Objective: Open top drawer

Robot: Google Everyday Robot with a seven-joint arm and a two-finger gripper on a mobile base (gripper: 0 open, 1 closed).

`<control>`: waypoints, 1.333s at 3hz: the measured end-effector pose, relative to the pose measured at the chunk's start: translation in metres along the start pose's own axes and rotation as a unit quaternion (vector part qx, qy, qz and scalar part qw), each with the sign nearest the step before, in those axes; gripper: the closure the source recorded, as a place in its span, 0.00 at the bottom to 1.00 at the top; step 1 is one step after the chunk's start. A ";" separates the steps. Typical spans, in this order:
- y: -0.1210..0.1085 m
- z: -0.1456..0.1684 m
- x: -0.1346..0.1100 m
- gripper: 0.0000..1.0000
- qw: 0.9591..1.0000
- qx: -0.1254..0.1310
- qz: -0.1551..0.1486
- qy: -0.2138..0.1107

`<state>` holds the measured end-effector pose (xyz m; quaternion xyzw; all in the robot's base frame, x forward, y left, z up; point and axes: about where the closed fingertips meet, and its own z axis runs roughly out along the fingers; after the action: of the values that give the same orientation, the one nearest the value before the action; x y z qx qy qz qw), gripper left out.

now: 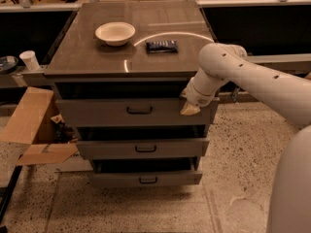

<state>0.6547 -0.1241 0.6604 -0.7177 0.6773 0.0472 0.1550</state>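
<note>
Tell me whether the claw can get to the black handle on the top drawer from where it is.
Probably yes. The claw sits at the right end of the front of the top drawer, about level with the handle, and the bare front between them holds nothing in the way.

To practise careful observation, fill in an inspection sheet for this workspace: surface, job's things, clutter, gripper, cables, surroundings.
Surface: cabinet top, brown, glossy.
Job's things: top drawer, black handle at centre, dark gap above its front.
Clutter: bowl and dark packet on the top.
Gripper: gripper at the drawer front's right end, away from the handle.
Cables: nothing seen for sure; pale arc on the top, cannot tell what.
Surroundings: cardboard box and cup at left; speckled floor.
</note>
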 end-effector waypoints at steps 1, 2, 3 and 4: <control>-0.001 -0.001 -0.001 1.00 1.000 -0.002 -0.001 -0.002; -0.007 -0.003 -0.001 1.00 1.000 -0.002 -0.001 -0.002; -0.009 -0.004 -0.001 1.00 1.000 -0.002 -0.001 -0.002; -0.011 -0.005 -0.001 1.00 1.000 -0.002 -0.001 -0.002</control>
<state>0.6646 -0.1239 0.6669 -0.7186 0.6760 0.0500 0.1553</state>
